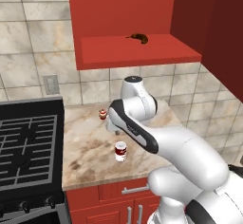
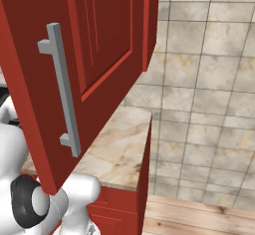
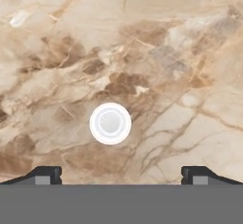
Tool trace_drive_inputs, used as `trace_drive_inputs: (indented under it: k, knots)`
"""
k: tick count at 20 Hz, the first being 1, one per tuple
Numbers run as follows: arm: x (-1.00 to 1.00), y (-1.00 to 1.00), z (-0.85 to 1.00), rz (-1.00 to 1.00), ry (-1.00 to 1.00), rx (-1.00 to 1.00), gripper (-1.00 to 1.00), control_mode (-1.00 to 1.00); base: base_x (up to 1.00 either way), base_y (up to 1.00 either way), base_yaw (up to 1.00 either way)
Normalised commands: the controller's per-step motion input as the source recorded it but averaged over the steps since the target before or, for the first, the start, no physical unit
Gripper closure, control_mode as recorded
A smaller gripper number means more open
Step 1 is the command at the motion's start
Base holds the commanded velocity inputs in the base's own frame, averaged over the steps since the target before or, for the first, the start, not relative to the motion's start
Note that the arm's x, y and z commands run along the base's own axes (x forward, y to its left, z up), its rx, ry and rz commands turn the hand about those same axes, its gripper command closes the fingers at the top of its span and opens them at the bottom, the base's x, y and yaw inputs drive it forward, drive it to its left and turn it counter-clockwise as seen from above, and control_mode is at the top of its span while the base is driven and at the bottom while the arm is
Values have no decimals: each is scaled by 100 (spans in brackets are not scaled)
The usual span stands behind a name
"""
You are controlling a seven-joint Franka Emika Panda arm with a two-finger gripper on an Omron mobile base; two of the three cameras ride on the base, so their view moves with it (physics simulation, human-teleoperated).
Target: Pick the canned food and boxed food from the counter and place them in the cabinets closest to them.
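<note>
Marbled counter (image 1: pixel 90 152) bears the canned food (image 1: pixel 120 151), red label seemingly unreadable; tool (image 3: pixel 121 173) spread above.

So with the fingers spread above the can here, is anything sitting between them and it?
Nothing visible does. In the hand view the canned food appears top-on, alone on bare marbled counter, centred between the open gripper fingers. In the left base view the only neighbour, a tiny round red item, stands well behind the can.
</note>
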Motion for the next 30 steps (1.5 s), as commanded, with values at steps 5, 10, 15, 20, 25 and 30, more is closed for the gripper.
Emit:
trace_drive_inputs:
  k: [5,10,15,20,25,30]
  knots:
    - [14,8,-22,0,1,0,-100,-100,0,0,0]
    - [8,9,-25,0,1,-1,-100,-100,0,0,0]
    - [2,6,-27,0,0,-2,-100,-100,0,0,0]
    - [3,5,-28,0,1,-2,-100,-100,0,0,0]
    - [2,0,-29,0,0,-2,-100,-100,0,0,0]
    - [0,0,-28,0,0,-2,-100,-100,0,0,0]
